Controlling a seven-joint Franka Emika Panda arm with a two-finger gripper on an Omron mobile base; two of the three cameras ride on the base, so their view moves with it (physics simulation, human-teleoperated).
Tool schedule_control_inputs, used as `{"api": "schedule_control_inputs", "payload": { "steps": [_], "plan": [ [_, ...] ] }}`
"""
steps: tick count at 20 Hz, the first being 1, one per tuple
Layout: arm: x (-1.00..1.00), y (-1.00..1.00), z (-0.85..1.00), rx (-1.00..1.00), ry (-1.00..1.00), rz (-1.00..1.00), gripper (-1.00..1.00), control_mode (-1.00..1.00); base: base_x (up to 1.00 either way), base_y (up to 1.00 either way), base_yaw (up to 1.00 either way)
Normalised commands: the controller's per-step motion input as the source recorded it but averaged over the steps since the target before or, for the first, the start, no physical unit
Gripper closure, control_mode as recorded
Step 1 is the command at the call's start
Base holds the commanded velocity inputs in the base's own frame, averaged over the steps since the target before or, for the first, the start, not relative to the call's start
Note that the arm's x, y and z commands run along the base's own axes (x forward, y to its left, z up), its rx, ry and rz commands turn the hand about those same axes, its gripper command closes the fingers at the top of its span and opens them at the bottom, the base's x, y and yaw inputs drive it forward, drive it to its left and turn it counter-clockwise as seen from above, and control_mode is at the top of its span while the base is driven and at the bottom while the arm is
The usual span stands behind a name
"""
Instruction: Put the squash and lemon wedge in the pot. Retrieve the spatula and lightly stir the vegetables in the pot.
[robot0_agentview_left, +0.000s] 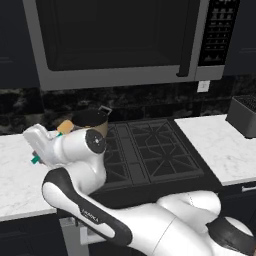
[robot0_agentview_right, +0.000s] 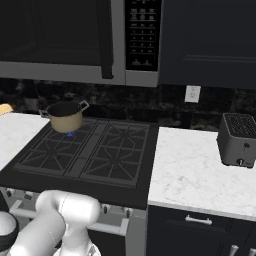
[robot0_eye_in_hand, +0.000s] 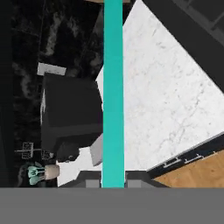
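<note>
Slim spatula: long teal handle, small light-orange blade.

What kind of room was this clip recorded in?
A simulated home kitchen, by the look of it: a gas stove with a pot on it, a microwave mounted above, and a toaster on the marble counter.

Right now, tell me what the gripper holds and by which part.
The gripper holds the spatula by its long teal handle, which runs up between the fingertips; its orange blade shows near the pot.
</note>
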Motion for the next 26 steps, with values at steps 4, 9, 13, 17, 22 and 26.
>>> {"api": "schedule_control_inputs", "payload": {
  "steps": [4, 9, 13, 17, 22, 26],
  "plan": [
    [-0.30, 0.00, 0.81, 0.42, 0.27, -0.07, 1.00, -1.00, 0.00, 0.00, 0.00],
    [-0.08, -0.02, 0.57, 0.26, 0.28, -0.10, 1.00, -1.00, 0.00, 0.00, 0.00],
    [0.00, -0.04, 0.50, 0.14, 0.37, -0.16, 1.00, -1.00, 0.00, 0.00, 0.00],
    [0.00, -0.23, 0.56, 0.33, 0.42, -0.16, 1.00, -1.00, 0.00, 0.00, 0.00],
    [-0.18, -0.33, 0.27, 0.42, 0.23, -0.16, 1.00, -1.00, 0.00, 0.00, 0.00],
    [-0.13, -0.38, 0.11, 0.38, 0.07, -0.19, 1.00, -1.00, 0.00, 0.00, 0.00]
  ]
}}
